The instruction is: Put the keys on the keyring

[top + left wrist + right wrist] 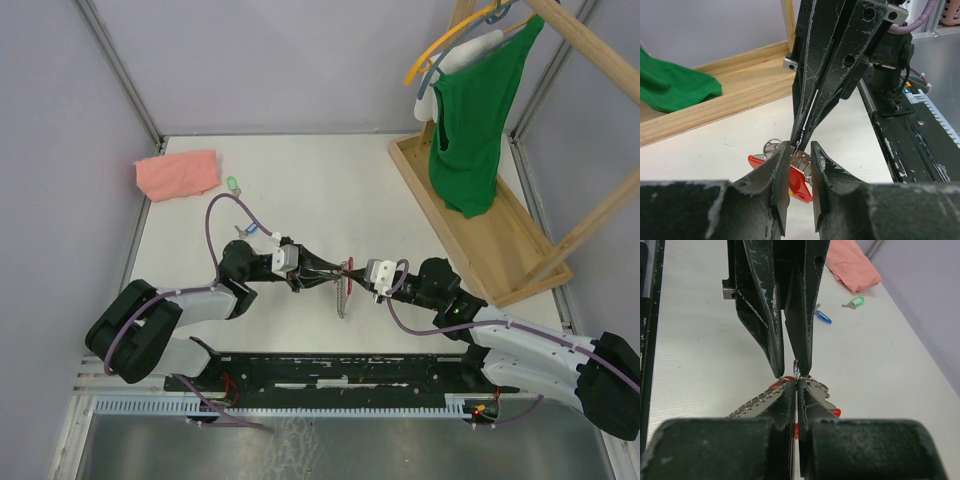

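Observation:
The keyring [343, 296], a grey metal strip with small loops, hangs between my two grippers; its loops show in the right wrist view [752, 402]. My right gripper [356, 274] is shut, pinching a small metal loop at the keyring's end [796, 369]. My left gripper [322, 276] faces it tip to tip, jaws a little apart around that loop. A red-tagged key [801, 184] hangs with the keyring at the right fingertips. A blue key [251, 229] and a green key [233, 185] lie loose behind the left arm; both show in the right wrist view [823, 317] [855, 301].
A folded pink cloth [177, 173] lies at the far left. A wooden rack base [470, 235] stands at the right with a green garment [470, 110] hanging over it. The black rail [330, 370] runs along the near edge.

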Controlling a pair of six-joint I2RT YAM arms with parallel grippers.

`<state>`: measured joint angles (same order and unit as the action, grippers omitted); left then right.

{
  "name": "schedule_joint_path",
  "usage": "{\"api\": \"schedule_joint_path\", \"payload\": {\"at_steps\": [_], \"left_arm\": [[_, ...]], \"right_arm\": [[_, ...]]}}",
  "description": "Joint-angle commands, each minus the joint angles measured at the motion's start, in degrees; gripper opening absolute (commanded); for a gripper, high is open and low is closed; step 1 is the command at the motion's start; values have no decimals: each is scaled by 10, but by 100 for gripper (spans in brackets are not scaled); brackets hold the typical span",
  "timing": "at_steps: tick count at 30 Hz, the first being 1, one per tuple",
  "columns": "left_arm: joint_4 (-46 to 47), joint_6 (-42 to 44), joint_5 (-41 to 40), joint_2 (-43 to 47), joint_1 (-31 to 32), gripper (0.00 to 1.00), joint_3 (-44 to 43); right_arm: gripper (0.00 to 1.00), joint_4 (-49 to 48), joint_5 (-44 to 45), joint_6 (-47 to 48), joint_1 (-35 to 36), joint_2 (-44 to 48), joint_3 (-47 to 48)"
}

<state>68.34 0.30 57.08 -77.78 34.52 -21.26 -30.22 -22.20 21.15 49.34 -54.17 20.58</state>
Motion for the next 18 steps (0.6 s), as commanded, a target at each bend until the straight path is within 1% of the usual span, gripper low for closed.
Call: {"api": "schedule_joint_path", "payload": {"at_steps": [1, 10, 12, 15, 18], "left_arm": [[22, -24, -9, -17, 2, 29, 12], [47, -58, -30, -29, 1, 27, 15], [74, -80, -40, -37, -3, 27, 22], [143, -122, -46, -47, -10, 29, 36], [177, -142, -44, -56, -15, 31, 42]], "right_arm": [[0, -110, -14, -12, -2, 8, 27], [0, -114, -15, -14, -3, 9, 25], [1, -116, -14, -13, -4, 10, 25], [1, -116, -14, -13, -5, 9, 25], [1, -118, -15, -15, -5, 9, 24]]}}
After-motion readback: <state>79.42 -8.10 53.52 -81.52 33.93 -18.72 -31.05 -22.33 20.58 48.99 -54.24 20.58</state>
